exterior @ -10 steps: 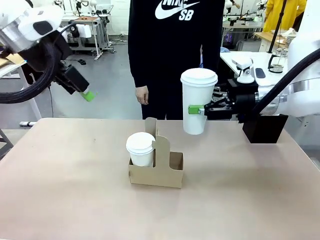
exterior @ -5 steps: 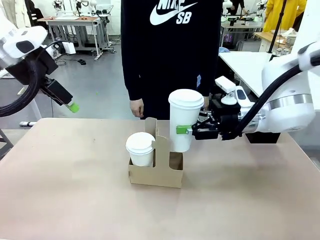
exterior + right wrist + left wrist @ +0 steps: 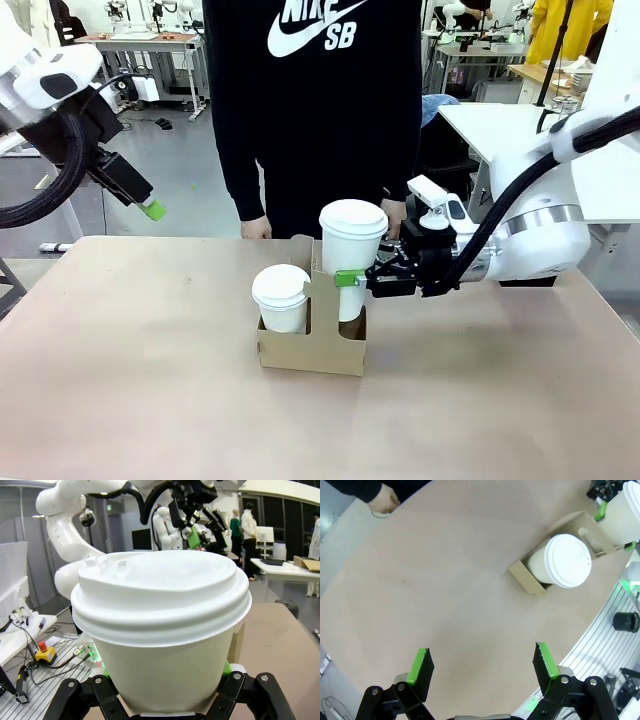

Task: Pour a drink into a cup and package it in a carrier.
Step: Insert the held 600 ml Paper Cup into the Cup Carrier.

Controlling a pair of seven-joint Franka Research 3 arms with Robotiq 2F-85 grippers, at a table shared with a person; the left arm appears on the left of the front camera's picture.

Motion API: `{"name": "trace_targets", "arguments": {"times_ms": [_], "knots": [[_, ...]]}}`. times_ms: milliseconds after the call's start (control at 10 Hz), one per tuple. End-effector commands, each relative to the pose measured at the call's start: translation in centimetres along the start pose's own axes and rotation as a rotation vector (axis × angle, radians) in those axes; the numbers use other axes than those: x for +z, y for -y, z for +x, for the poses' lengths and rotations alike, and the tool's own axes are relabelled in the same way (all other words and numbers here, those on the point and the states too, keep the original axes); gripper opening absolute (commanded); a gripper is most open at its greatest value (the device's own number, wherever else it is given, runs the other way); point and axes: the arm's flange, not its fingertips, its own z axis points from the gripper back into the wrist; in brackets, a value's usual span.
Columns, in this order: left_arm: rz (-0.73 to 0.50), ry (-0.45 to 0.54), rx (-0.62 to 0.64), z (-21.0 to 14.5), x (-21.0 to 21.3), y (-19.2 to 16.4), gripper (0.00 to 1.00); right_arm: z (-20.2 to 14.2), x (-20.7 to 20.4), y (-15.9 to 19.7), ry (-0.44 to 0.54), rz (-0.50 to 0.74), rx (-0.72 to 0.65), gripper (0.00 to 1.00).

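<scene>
White lidded cup (image 3: 351, 252) clamped by right gripper (image 3: 352, 278).

My right gripper (image 3: 352, 278) reaches in from the right, arm bent low, jaws clamped on the cup (image 3: 351, 255). My left gripper (image 3: 482, 664) hangs raised at far left, jaws spread wide, apparently holding nothing.

White rounded arm casings, thick black cables looping alongside; each black gripper (image 3: 352, 279) wears green pads (image 3: 543, 658). The person's black sweatshirt (image 3: 310, 90) bears white lettering.
</scene>
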Motion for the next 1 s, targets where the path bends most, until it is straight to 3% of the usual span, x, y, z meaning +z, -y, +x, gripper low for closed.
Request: {"name": "trace_targets", "arguments": {"times_ms": [0, 900], "knots": [[0.000, 0.002, 0.015, 0.0, 0.1, -0.1, 1.00, -1.1, -0.4, 1.6, 0.031, 0.034, 0.011, 0.80], [0.000, 0.002, 0.015, 0.0, 0.1, -0.1, 1.00, -4.5, 2.0, 3.4, 0.012, 0.127, -0.051, 0.80]]}}
